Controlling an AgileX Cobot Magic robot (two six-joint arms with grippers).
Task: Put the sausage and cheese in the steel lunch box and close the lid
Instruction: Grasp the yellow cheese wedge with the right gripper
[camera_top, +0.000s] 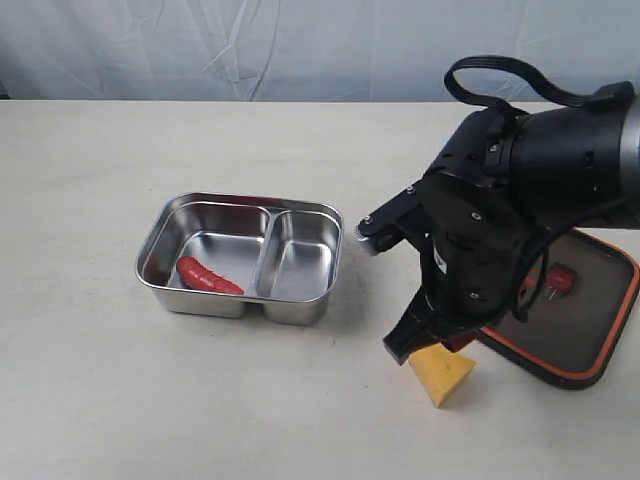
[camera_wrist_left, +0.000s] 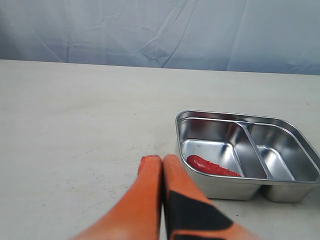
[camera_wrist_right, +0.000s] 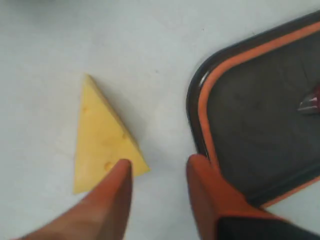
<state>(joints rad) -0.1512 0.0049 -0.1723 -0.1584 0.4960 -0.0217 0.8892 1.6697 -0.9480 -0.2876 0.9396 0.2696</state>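
The red sausage (camera_top: 209, 276) (camera_wrist_left: 212, 166) lies in the larger compartment of the steel lunch box (camera_top: 156, 245) (camera_wrist_left: 210, 187). A yellow cheese (camera_top: 443, 374) (camera_wrist_right: 102, 137) wedge rests on the table near the front. Beside it lies the dark lid (camera_top: 590, 330) (camera_wrist_right: 250, 125), orange seal up. My right gripper (camera_wrist_right: 159, 164) hovers open over the bare strip between cheese and lid; one fingertip (camera_wrist_right: 121, 167) overlaps the wedge's corner, and nothing is between the fingers. In the exterior view the right arm (camera_top: 480, 240) hides those fingers. My left gripper (camera_wrist_left: 162, 159) is shut and empty, held high above the table, away from the box.
The pale table (camera_top: 100, 400) runs back to a wrinkled blue-grey backdrop (camera_top: 250, 50). A small red valve (camera_top: 561, 279) sits in the lid's middle. The lid's far corner overhangs the right side of the exterior view.
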